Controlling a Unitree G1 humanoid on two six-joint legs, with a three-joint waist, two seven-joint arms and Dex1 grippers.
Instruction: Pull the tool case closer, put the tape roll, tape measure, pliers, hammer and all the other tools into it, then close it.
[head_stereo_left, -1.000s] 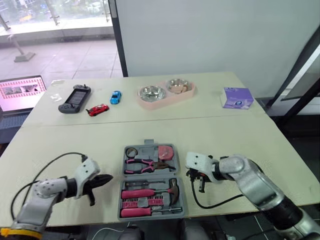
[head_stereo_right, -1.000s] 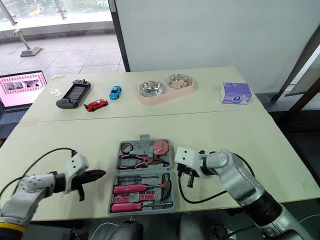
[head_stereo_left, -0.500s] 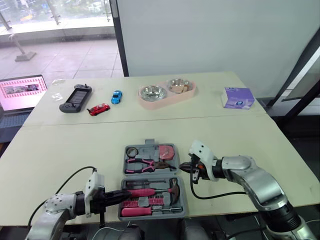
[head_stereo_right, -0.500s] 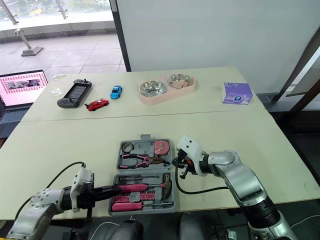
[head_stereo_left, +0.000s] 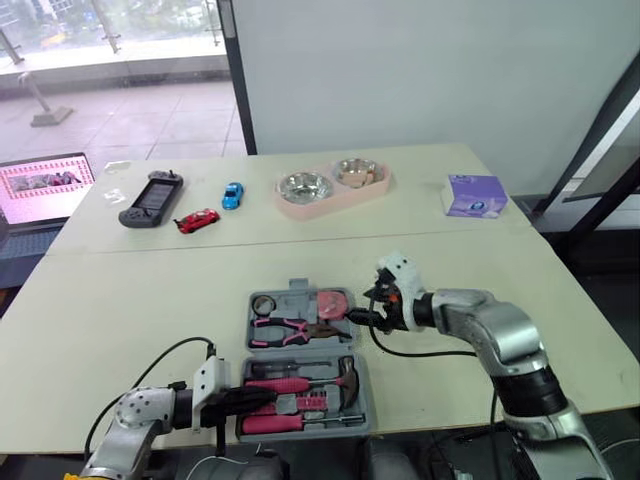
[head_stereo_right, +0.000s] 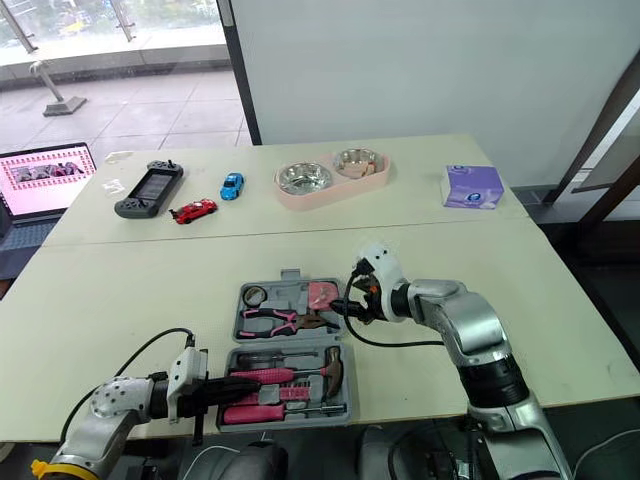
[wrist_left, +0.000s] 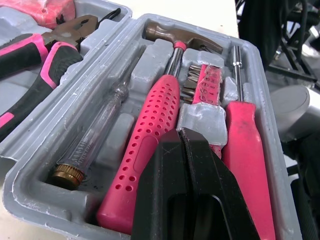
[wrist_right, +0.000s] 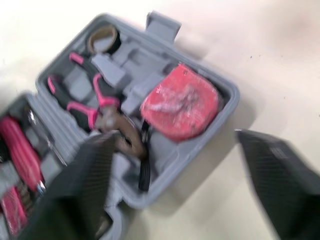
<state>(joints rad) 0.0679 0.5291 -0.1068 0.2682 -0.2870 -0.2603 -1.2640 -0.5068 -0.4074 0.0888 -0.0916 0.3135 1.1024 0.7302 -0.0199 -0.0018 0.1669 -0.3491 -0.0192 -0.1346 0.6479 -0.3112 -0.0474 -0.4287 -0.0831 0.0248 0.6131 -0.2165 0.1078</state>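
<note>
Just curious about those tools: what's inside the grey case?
In the tool case, the far half holds a tape roll, pliers and a pink tape measure; the near half a hammer, bits and screwdrivers. The left gripper covers part of those handles.

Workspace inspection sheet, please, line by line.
Surface: table, two cream tops joined.
Job's things: case open; tape roll, tape measure, pliers, hammer, screwdriver inside.
Clutter: console, red car, blue car, bowls, purple box on the far side.
Grippers: left gripper jaws shut, over the case's near half; right gripper jaws open, at the far half's right side.
Cables: black cable loops at left wrist, another at right.
Surroundings: laptop, window, white wall.
</note>
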